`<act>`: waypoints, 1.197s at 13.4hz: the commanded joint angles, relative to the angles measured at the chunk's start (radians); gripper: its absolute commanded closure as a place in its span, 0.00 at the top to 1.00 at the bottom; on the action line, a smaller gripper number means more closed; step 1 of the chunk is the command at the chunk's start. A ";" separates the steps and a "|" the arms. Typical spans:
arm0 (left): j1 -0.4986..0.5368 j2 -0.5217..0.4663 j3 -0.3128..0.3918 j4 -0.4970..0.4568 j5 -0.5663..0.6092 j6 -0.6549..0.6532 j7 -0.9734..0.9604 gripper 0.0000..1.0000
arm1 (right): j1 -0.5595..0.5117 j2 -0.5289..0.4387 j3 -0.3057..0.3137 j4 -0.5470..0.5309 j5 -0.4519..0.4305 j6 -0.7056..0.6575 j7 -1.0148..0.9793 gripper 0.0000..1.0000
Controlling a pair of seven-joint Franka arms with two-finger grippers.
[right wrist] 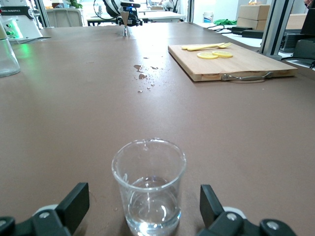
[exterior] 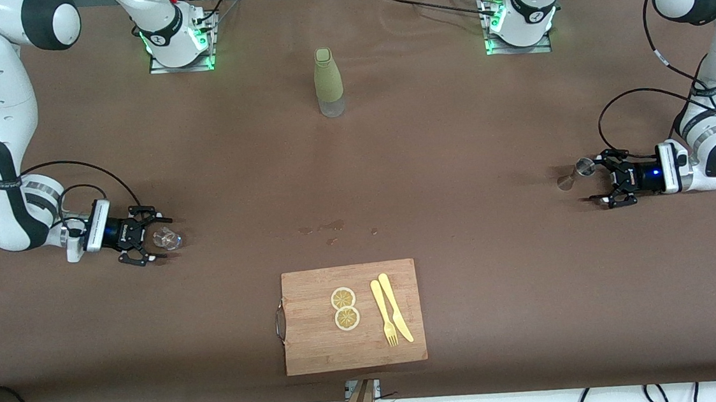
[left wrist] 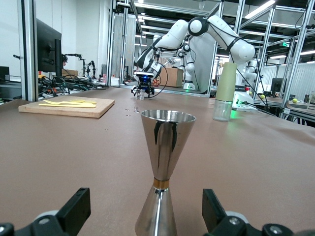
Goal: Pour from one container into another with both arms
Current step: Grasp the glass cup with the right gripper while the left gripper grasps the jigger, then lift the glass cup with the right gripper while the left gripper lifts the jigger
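both hands were spread, neither touching its vessel yet. the left hand [exterior: 599, 184] framed the jigger [left wrist: 164, 162] at its end of the table; the right hand [exterior: 155, 237] framed the glass [right wrist: 148, 186] at the other end. each stood upright, mouth up. best to close level at mid-height and lift straight.

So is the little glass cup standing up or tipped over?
Standing up. In the right wrist view the glass cup sits upright on the table, its mouth up, between the right hand's open fingers.
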State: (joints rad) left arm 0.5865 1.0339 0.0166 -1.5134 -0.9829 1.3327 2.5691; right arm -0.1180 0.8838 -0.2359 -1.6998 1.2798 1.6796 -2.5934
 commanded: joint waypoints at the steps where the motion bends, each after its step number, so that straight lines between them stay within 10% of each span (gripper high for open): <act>1: -0.008 -0.023 -0.004 -0.051 -0.025 0.036 0.120 1.00 | -0.011 0.033 0.029 0.025 0.024 -0.020 -0.017 1.00; 8: -0.034 -0.025 -0.021 -0.070 -0.025 0.036 0.152 1.00 | -0.012 0.073 0.044 0.063 0.033 -0.043 -0.022 0.98; 11: -0.037 -0.028 -0.021 -0.076 -0.025 0.033 0.164 1.00 | -0.014 0.073 0.044 0.080 0.047 -0.060 -0.011 0.39; 16: -0.037 -0.029 -0.020 -0.077 -0.020 0.028 0.164 0.92 | -0.015 0.073 0.044 0.081 0.061 -0.063 -0.007 0.02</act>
State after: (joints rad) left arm 0.5578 1.0338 -0.0092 -1.5466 -0.9829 1.3358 2.6622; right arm -0.1199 0.9360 -0.1985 -1.6472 1.3227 1.6410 -2.6035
